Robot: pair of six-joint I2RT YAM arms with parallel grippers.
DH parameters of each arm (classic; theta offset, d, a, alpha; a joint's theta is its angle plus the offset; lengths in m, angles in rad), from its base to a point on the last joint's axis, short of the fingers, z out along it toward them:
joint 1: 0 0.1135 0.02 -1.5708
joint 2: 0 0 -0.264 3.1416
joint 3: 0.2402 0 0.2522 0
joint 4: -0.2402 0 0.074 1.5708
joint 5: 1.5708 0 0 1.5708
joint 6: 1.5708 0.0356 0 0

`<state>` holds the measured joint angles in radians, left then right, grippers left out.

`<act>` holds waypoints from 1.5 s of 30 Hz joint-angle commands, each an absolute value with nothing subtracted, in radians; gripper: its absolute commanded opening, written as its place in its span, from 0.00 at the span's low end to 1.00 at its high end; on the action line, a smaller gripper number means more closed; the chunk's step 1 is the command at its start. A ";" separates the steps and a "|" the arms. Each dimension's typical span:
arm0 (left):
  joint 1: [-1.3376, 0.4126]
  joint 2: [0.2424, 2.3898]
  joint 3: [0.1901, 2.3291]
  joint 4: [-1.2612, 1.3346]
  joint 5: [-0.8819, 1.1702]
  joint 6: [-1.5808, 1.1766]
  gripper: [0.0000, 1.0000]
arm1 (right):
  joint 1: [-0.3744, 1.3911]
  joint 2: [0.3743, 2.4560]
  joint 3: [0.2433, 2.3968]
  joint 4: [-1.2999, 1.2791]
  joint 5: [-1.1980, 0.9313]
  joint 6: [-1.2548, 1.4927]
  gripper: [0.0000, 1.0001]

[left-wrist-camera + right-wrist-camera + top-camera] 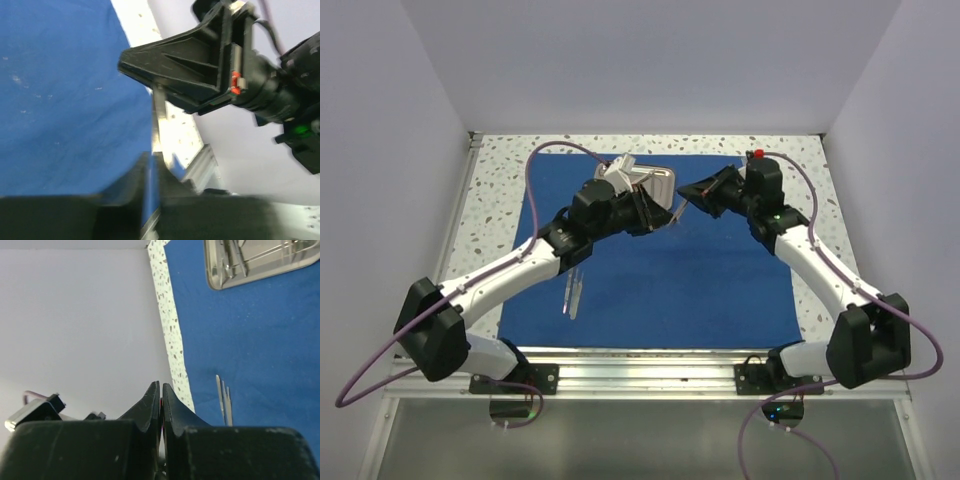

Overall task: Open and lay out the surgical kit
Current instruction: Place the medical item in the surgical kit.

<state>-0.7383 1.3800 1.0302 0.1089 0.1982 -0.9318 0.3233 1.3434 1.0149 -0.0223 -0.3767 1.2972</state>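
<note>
The royal-blue cloth lies spread flat on the table. The steel tray sits at its far middle and holds slim instruments; it also shows in the right wrist view. Steel tweezers lie on the cloth at the near left and show in the right wrist view. My left gripper is above the cloth just in front of the tray, slightly open and letting go of a slim steel instrument. My right gripper is shut on that instrument's far end.
The speckled tabletop borders the cloth on both sides. An aluminium rail runs along the near edge by the arm bases. White walls enclose the table.
</note>
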 commanded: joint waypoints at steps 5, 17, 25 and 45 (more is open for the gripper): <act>-0.733 1.419 1.187 -0.178 0.072 -0.758 1.00 | 0.279 1.264 1.101 -0.309 -0.358 1.053 0.00; -0.552 1.296 1.180 -0.489 -0.213 -0.571 1.00 | 0.343 1.312 1.071 -0.868 -0.010 0.502 0.00; -0.540 1.312 1.210 -0.494 -0.216 -0.558 1.00 | 0.520 1.397 0.927 -0.758 0.110 0.526 0.00; -0.528 1.348 1.249 -0.497 -0.196 -0.500 1.00 | 0.531 1.416 0.910 -0.682 0.339 0.568 0.58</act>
